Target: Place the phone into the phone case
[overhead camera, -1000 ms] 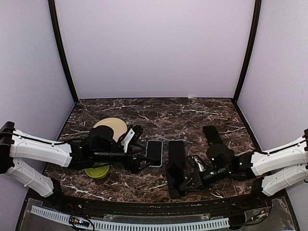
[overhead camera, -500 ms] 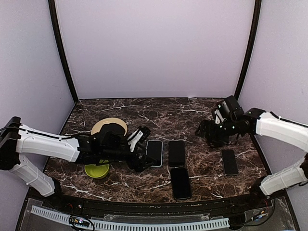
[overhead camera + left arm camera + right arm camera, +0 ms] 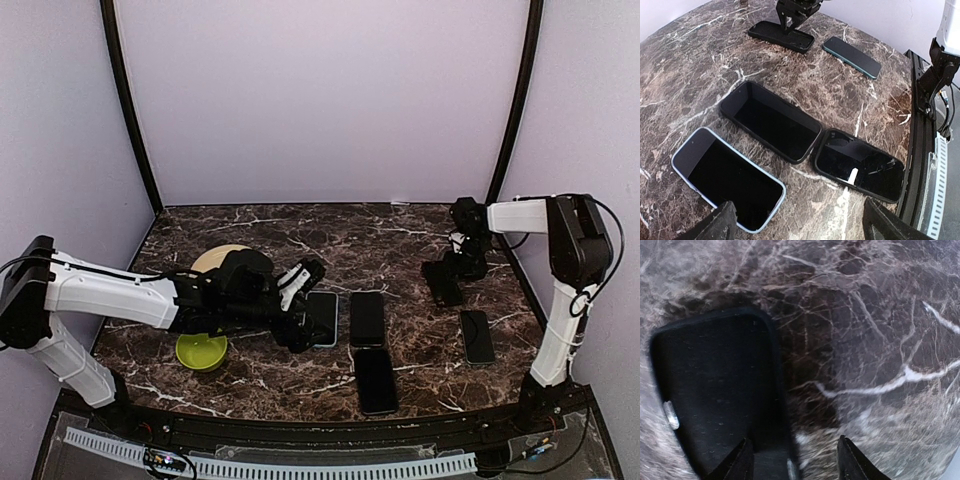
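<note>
A phone with a light blue rim (image 3: pixel 322 318) lies screen up left of centre; it also shows in the left wrist view (image 3: pixel 725 177). An empty black phone case (image 3: pixel 367 318) lies right beside it, seen also in the left wrist view (image 3: pixel 771 120). My left gripper (image 3: pixel 303 310) is open and empty, well above the table at the phone's left edge (image 3: pixel 800 231). My right gripper (image 3: pixel 457 270) is open at the back right over a second black case (image 3: pixel 441 284). In the right wrist view its jaws (image 3: pixel 795 462) straddle that case's (image 3: pixel 715 390) right edge.
A glossy black phone in a black rim (image 3: pixel 375 380) lies near the front edge. A dark teal phone (image 3: pixel 477 335) lies at the right. A tan plate (image 3: pixel 215 260) sits behind my left arm and a yellow-green bowl (image 3: pixel 201 353) in front of it.
My right arm swung from the front centre to the back right and now sits low over the far black case. My left gripper crept right toward the blue-rimmed phone.
</note>
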Controlling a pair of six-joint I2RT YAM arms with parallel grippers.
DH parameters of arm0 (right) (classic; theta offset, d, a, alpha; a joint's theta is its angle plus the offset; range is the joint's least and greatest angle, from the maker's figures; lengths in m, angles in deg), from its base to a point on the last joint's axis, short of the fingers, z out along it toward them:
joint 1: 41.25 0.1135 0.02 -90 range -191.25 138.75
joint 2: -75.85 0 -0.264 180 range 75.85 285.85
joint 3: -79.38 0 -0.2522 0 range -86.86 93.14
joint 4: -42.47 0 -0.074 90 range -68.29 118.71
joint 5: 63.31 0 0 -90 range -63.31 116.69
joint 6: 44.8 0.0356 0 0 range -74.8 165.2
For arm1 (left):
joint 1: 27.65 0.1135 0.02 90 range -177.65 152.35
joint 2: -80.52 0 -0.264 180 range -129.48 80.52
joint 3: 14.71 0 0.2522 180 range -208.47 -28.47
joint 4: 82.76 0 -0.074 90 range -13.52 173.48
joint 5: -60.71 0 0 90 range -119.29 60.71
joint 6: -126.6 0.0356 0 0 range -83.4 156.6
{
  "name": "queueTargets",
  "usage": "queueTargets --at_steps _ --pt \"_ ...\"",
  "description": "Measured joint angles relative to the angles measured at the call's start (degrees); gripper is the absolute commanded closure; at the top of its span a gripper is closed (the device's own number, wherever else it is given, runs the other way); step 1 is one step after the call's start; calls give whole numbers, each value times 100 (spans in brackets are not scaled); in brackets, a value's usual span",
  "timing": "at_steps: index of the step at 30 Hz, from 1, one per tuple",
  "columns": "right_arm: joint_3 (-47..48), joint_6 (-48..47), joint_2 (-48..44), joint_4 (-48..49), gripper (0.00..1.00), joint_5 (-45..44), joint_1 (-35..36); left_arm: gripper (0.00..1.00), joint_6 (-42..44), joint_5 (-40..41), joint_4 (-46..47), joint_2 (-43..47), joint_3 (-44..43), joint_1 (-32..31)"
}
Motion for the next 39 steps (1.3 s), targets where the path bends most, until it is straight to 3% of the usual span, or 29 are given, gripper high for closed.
queueTargets --at_steps 6,15,18,24,28,30,32,33,34,35,37,39 --pt "-9 -293 83 116 100 417 -133 11 90 2 -109 -22 -7 11" --pt "-334 -968 -243 238 100 356 72 12 48 -369 -186 11 -107 243" --pt "-756 -1412 -970 313 100 -17 885 9 -24 -625 -262 98 -190 444" --pt "-1399 -2531 -3121 1246 100 -802 3917 6 -107 -1287 -472 411 -527 621" --pt "-1342 -3025 -3344 1547 100 -1504 5305 7 -190 -1740 -476 531 -590 625" --pt "-1255 -3244 -3141 1537 100 -1888 5827 17 -275 -1958 -503 525 -590 625" --pt "-1141 -3425 -2927 1506 100 -2192 6203 38 -352 -2210 -505 518 -590 625" --pt "-1060 -3521 -2815 1495 100 -2347 6363 57 -378 -2280 -507 516 -590 625" --pt "-990 -3589 -2747 1491 100 -2444 6459 67 -415 -2409 -505 505 -590 625" --pt "-909 -3683 -2702 1495 100 -2549 6535 89 -448 -2533 -505 485 -590 625" --pt "-782 -3838 -2706 1563 100 -2710 6603 99 -474 -2754 -525 431 -590 625" --pt "-717 -3963 -2765 1628 100 -2782 6629 100 -457 -2839 -551 402 -590 632"
